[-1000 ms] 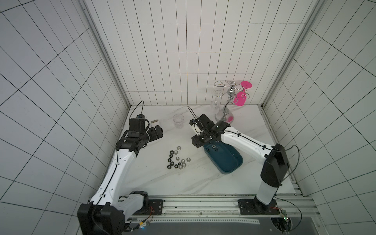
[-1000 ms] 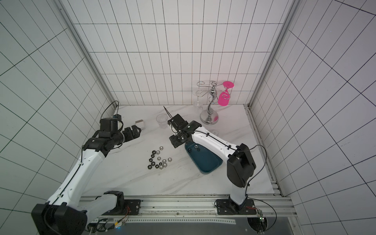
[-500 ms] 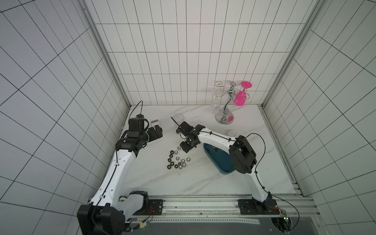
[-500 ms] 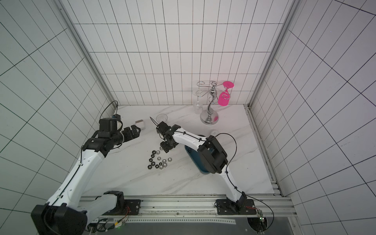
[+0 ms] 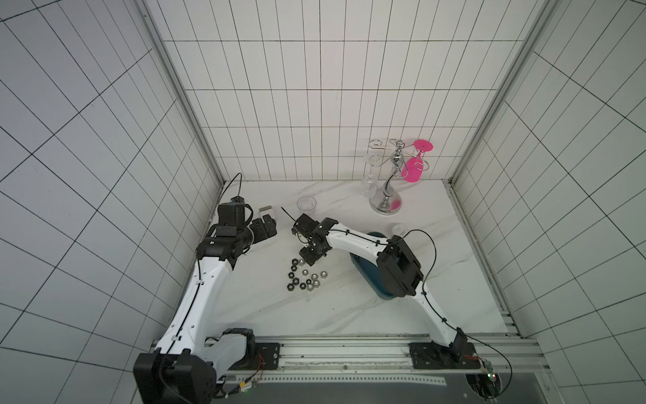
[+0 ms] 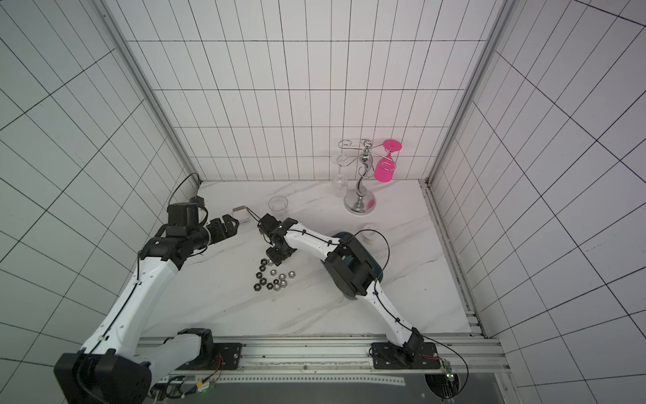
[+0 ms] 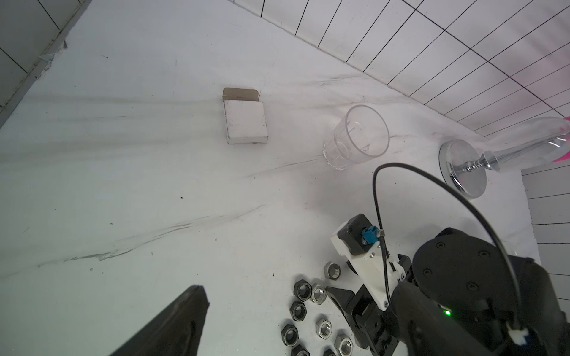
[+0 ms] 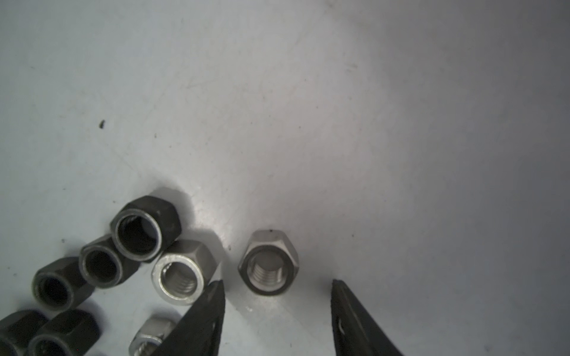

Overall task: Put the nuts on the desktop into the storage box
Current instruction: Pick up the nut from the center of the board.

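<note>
Several nuts, black and silver, lie clustered on the white marble desktop. My right gripper hangs low over the far edge of the cluster. In the right wrist view it is open, and a lone silver nut sits just past its fingertips, touching neither. More nuts lie beside one finger. The dark teal storage box lies to the right, mostly hidden under the right arm. My left gripper is open and empty, held left of the nuts.
A clear drinking glass and a small white carton stand behind the nuts. A chrome glass rack with a pink glass occupies the back right. A small white jar sits behind the storage box.
My right gripper has swung left from above the storage box to the far edge of the nut cluster and lowered. The left arm has shifted slightly to the left.
</note>
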Motion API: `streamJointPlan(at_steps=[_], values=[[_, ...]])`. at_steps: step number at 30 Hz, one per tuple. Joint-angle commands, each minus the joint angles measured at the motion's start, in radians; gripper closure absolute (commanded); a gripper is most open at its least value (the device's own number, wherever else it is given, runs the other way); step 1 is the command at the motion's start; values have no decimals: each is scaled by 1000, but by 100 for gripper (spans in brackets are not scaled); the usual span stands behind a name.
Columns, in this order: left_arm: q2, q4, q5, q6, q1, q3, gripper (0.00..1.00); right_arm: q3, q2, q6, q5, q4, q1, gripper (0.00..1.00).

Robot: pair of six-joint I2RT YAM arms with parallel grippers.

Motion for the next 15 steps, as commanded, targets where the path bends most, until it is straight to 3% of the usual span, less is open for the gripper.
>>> streamJointPlan(at_steps=[1,6,10,15], values=[[-17,4,3,23,13,8,2,39,58,-1,15,-36,11,42],[-19,-4,5,36,20,10,1,106,97,2,3,-62,13,51],[-23,-8,12,38,31,12,1,119,97,7,3,-64,14,73],[-26,-8,20,36,34,10,1,94,42,28,14,-72,14,79]])
